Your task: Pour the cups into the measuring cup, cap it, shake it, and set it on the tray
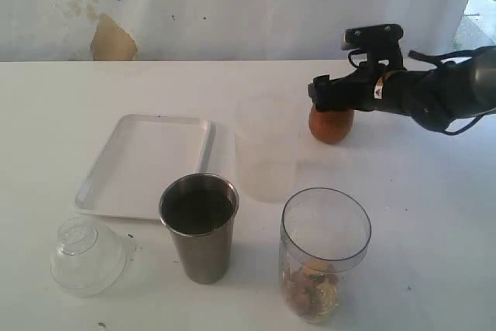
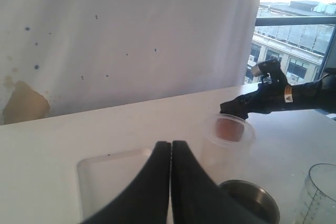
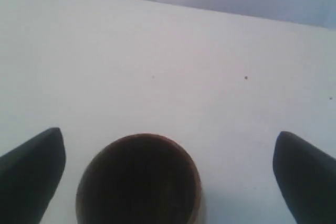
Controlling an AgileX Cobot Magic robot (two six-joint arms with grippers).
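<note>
The reddish-brown wooden cup (image 1: 332, 124) stands on the table at the right. My right gripper (image 1: 335, 105) hovers at its rim, open. In the right wrist view its fingers (image 3: 32, 174) stand wide on either side of the cup (image 3: 139, 182) without touching it. The steel tumbler (image 1: 199, 226) stands near the front, left of the measuring cup (image 1: 323, 257), which holds small coloured pieces at its bottom. The white tray (image 1: 147, 162) lies bare at the left. My left gripper (image 2: 171, 150) is shut on nothing, high up and short of the tray (image 2: 105, 174); the exterior view does not show it.
A frosted plastic cup (image 1: 267, 149) stands between the tray and the wooden cup. A clear domed top (image 1: 87, 256) lies at the front left. A white curtain hangs behind the table's far edge.
</note>
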